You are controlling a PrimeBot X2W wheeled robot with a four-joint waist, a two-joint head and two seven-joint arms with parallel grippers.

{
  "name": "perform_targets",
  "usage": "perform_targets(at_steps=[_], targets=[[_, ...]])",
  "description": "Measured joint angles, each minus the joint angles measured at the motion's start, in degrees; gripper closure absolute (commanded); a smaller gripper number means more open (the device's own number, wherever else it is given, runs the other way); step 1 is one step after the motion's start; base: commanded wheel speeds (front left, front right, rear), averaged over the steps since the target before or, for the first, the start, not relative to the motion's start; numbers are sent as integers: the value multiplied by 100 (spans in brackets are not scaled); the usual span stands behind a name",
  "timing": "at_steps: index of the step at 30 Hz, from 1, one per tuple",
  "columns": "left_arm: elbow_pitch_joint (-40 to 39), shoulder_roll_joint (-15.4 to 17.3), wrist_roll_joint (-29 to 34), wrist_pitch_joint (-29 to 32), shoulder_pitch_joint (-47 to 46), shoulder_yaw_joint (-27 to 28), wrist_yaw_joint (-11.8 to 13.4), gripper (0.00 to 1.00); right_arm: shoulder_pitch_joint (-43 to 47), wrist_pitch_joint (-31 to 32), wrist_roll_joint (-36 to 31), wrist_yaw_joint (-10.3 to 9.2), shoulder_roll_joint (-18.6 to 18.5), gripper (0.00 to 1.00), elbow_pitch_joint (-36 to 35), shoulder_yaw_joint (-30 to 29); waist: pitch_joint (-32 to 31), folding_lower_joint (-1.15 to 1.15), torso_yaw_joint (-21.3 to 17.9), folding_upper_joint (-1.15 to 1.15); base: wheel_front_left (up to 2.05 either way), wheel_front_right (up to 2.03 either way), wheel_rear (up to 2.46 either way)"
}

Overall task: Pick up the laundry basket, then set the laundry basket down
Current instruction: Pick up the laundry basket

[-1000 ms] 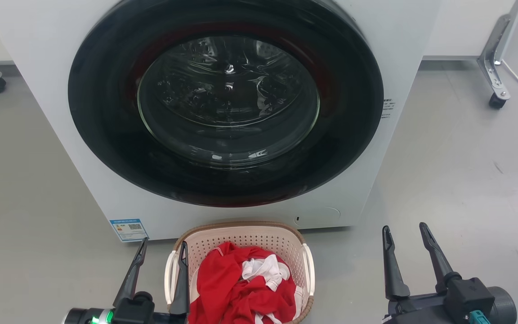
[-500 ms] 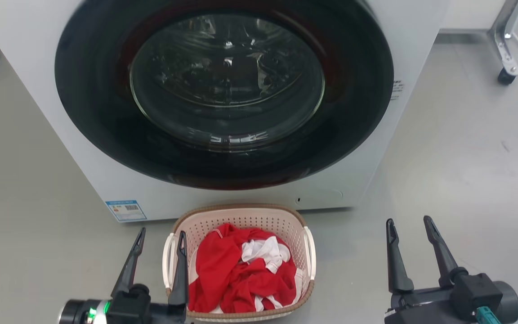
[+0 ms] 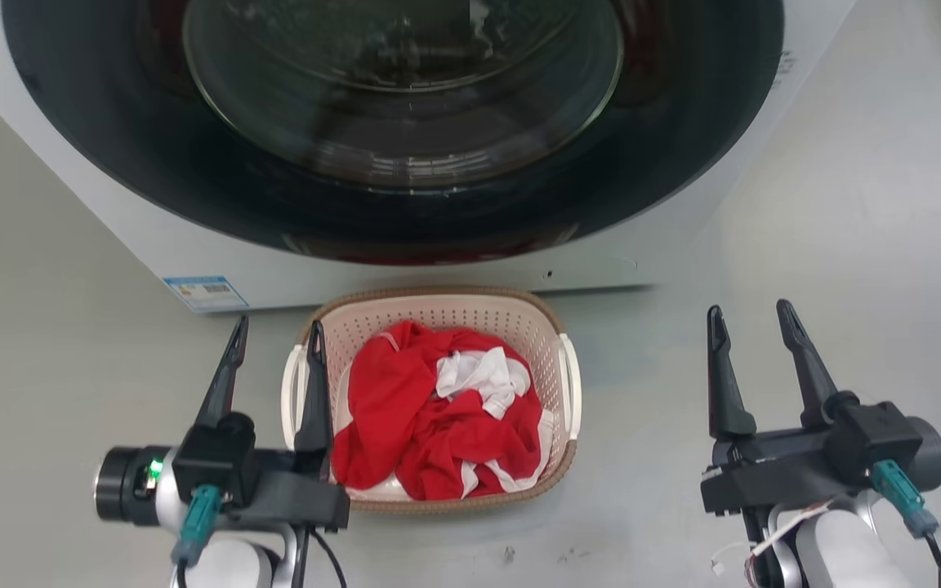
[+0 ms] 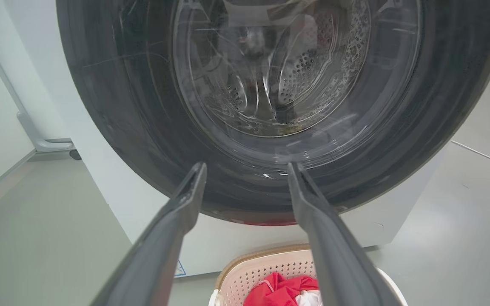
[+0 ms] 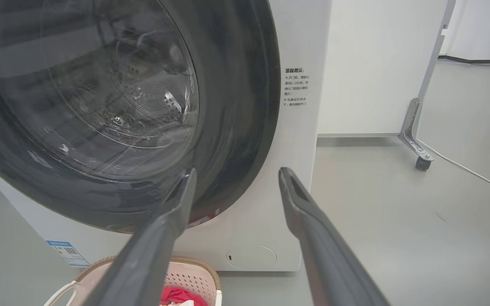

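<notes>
The laundry basket sits on the grey floor, just in front of the white front-loading washing machine and below its round dark glass door. A red garment and a white cloth are heaped inside it.

The left gripper is at the basket's left side. Its two long fingers point toward the machine and are spread apart with nothing between the pads. In the head view its inner finger lies across the basket's left wall and the outer finger is over bare floor. The white loop handle shows between them. The left wrist view looks roughly level at the door, with the basket down at its bottom edge, so the gripper hangs above the basket. I cannot tell whether it touches the handle.

The right gripper is well apart from the basket, out to its right over bare floor. Its fingers are also parted and empty, and they point toward the machine's right front corner. In the right wrist view a metal leg on a caster stands beyond the machine.
</notes>
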Motion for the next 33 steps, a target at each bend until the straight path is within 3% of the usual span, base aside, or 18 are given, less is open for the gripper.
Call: perform_targets(at_steps=[16,33], targets=[[1395,-57,-203,86,-1273,171,-98,0,-1355,-1,58,152,-5,0,1305,36,1353,0,56,1,0,0,0],[2349,-45,-221,129,-2540,291,-143,0,-2714,-1,58,202,-7,0,2084,325,2726,0,126,0,0,0,0]])
